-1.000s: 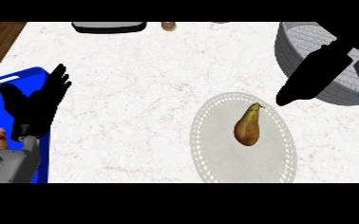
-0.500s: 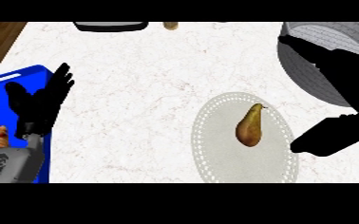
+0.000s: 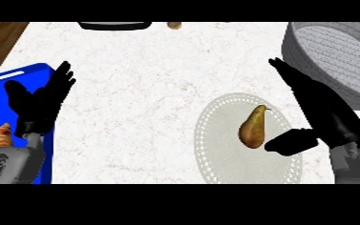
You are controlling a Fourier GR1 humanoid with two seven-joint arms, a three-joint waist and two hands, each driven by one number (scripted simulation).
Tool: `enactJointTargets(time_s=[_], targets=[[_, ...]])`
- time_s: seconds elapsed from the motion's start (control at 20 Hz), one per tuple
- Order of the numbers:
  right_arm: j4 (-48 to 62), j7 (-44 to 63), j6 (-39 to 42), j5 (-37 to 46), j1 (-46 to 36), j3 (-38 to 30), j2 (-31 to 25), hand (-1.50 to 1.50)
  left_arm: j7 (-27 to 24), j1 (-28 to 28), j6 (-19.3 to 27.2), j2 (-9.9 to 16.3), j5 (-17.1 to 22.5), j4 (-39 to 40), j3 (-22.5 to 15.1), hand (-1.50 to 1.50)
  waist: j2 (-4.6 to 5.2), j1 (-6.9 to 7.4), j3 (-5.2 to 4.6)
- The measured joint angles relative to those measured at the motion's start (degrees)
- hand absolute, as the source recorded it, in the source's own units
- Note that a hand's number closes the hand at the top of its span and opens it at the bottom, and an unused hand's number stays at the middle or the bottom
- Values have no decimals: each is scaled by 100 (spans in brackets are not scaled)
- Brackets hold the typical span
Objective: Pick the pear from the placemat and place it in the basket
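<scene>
A brown-green pear (image 3: pixel 253 127) lies on a pale round placemat (image 3: pixel 218 148) at the lower right of the white counter. My right hand (image 3: pixel 320 110) stands just right of the pear, open, fingers stretched toward the far side and the thumb (image 3: pixel 290 141) reaching in beside the pear's lower end. Nothing is in its grasp. The grey woven basket (image 3: pixel 330 52) sits at the upper right, partly cut off by the view's edge. My left hand (image 3: pixel 41 102) rests open at the left edge, fingers up.
A blue tray (image 3: pixel 21 76) lies under the left hand, with something orange (image 3: pixel 5 134) at the view's edge. A dark dish (image 3: pixel 115 25) and a small tan object (image 3: pixel 174 25) sit along the far counter edge. Wood shows at the top left corner.
My right hand swung down from in front of the basket to beside the pear, and its fingers now show stretched out. The pear and the left hand stayed put.
</scene>
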Motion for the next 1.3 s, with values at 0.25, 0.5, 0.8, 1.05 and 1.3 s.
enactJointTargets(time_s=[0.25,0.5,0.8,1.05,1.3], targets=[[708,-410,-418,657,85,214,592,-150,-60,-55,-187,-60,-64,182,177,0,3,14,-2],[1460,-734,-333,906,65,165,809,-150,19,-163,-230,-180,-207,238,249,0,3,15,-3],[1671,-974,-39,1197,286,46,914,-150,-98,-65,-446,-282,-367,308,438,0,-3,4,-6],[1549,-1151,189,1366,436,-197,1001,-150,170,10,-424,-426,-545,-42,525,0,-8,3,-6],[1326,-1417,453,1285,665,-448,1077,-150,231,46,-547,-524,-629,-127,663,0,-7,-5,-5]])
